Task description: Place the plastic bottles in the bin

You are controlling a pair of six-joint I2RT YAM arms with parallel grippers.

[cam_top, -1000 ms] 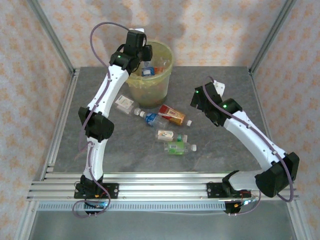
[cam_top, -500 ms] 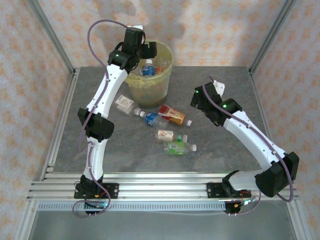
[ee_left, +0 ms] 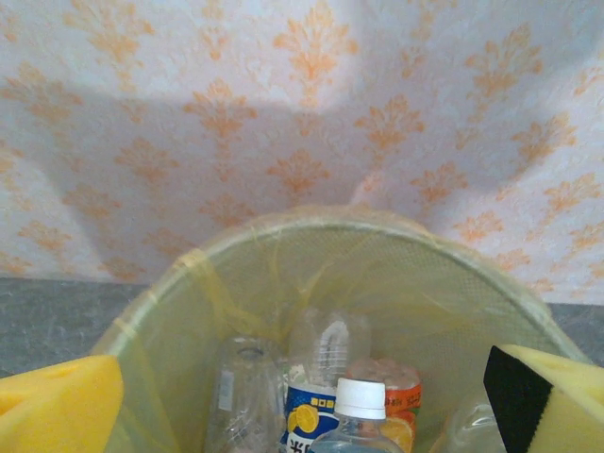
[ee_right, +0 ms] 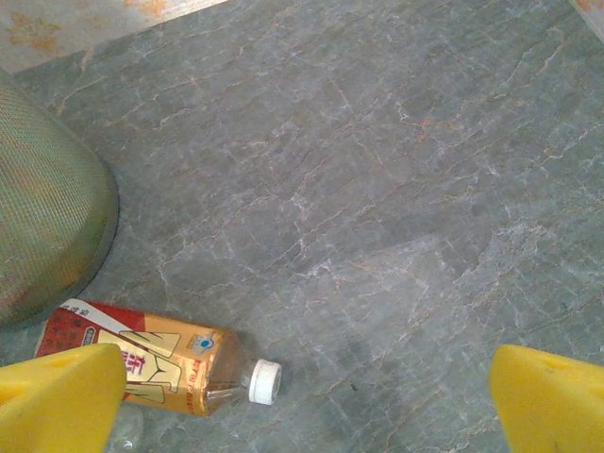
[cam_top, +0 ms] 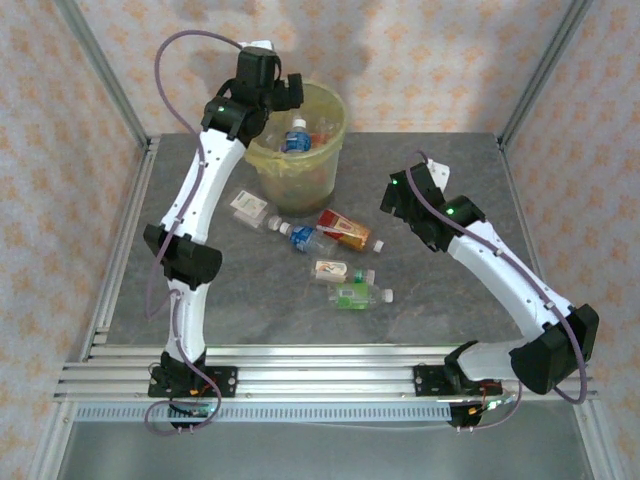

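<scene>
Bottles [ee_left: 326, 354] of clear, ribbed plastic crowd the bottom of the bin [cam_top: 298, 185], a round, tapered bucket lined with a thin, crinkled yellowish bag. It stands at the table's far edge, left of the middle. A white cap [ee_left: 360, 398] tops the nearest bottle inside.

Five more bottles lie on their sides on the grey, veined, stone-look table [cam_top: 250, 300], between the bin and the table's centre. A white-labelled bottle [cam_top: 250, 208] lies nearest the bin's foot. Beyond it are a blue-labelled bottle [cam_top: 305, 238], a red-labelled bottle [cam_top: 345, 230] and a small pale bottle [cam_top: 335, 270]. A green bottle [cam_top: 358, 295] lies closest to the near edge.

The left gripper [cam_top: 283, 92] hovers over the bin's far-left rim, its yellow foam pads [ee_left: 57, 406] wide apart with nothing between them. The right gripper [cam_top: 400, 205] hangs above the table, right of the red-labelled bottle. Its pads [ee_right: 552, 401] are likewise spread and empty.
</scene>
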